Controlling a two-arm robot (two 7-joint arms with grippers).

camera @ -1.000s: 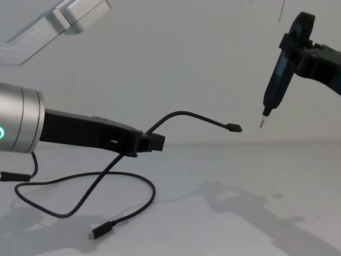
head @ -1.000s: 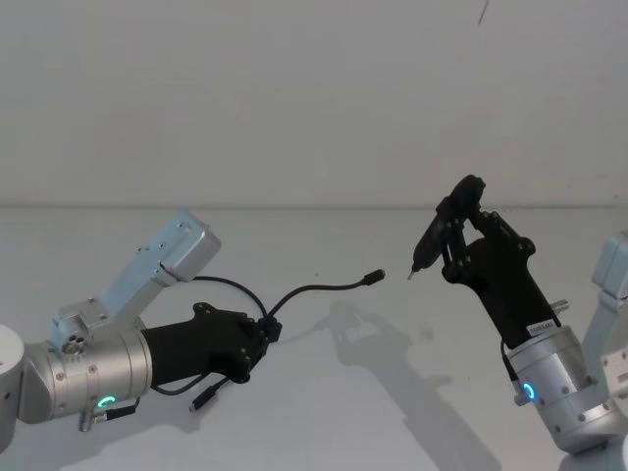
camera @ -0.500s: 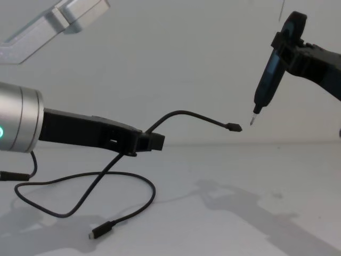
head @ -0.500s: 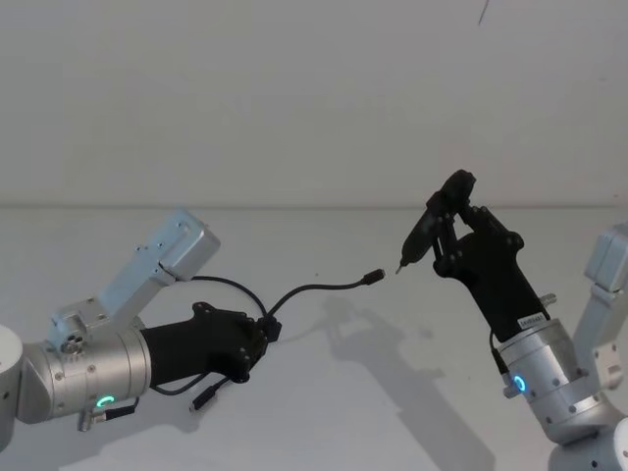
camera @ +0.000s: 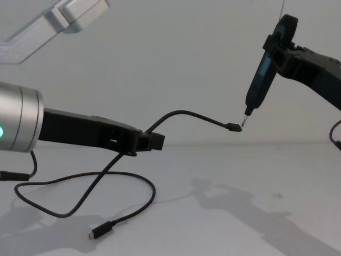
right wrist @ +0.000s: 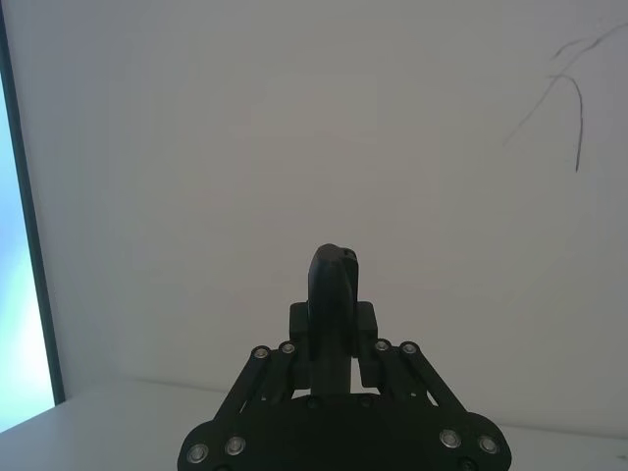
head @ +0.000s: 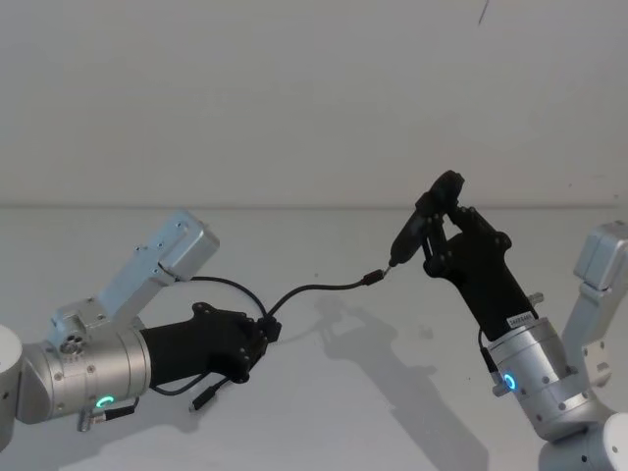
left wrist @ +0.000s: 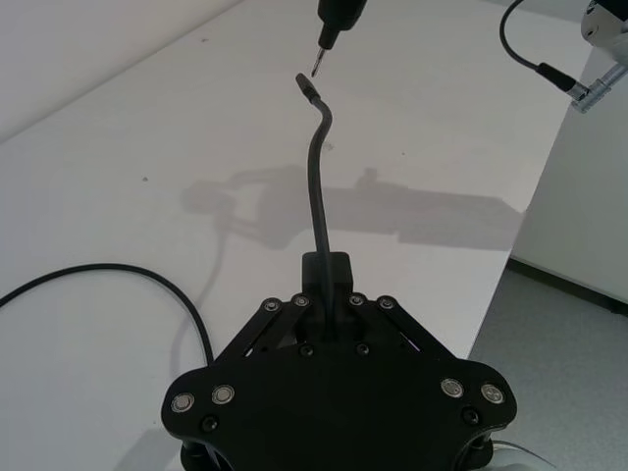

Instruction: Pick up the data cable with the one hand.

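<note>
The data cable (head: 314,288) is a thin black cord, and my left gripper (head: 267,332), the one hand, is shut on it a short way from one end. From the jaws that end arches up to a small plug (camera: 233,127) hanging in the air. The rest of the cord (camera: 80,205) loops on the table and ends in a second plug (camera: 101,231). In the left wrist view the cable (left wrist: 319,186) rises straight out of the left gripper (left wrist: 329,294). My right gripper (head: 434,232) is shut on a pen-shaped tool (camera: 258,80), whose metal tip is at the raised plug.
The white table (head: 343,412) runs back to a plain white wall. The silver links of my left arm (head: 157,265) rise above the left gripper. The table's edge and a grey floor (left wrist: 559,343) appear in the left wrist view.
My right arm has moved left and forward with the pen-shaped tool, bringing its tip from well clear of the raised plug right up to it. The left gripper and cable have stayed put.
</note>
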